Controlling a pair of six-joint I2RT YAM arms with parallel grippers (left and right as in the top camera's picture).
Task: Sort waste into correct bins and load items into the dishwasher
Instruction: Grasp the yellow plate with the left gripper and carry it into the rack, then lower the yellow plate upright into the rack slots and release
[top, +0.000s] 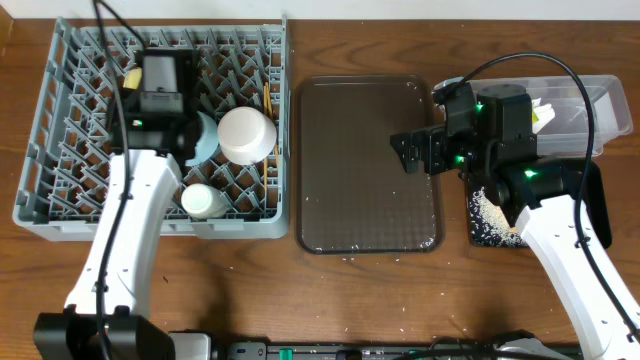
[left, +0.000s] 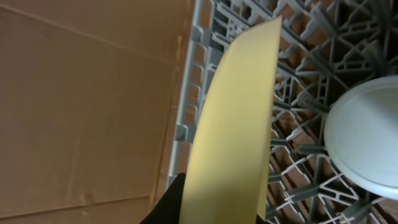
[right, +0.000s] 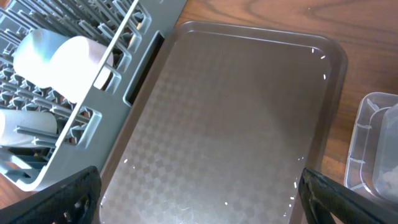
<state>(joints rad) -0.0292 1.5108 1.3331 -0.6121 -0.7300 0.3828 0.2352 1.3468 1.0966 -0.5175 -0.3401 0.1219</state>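
Observation:
In the left wrist view my left gripper is shut on the yellow plate, which stands on edge over the back left part of the dishwasher. From overhead only a yellow sliver of the plate shows beside the left gripper. Inside the dishwasher are the light blue bowl, the white bowl, the white cup and the chopsticks. My right gripper hangs open over the brown tray, its fingers wide apart with nothing between them.
The dark brown serving tray lies between the dishwasher and the bins. The clear tub at the back right holds white paper. The black tray in front of it carries rice scraps.

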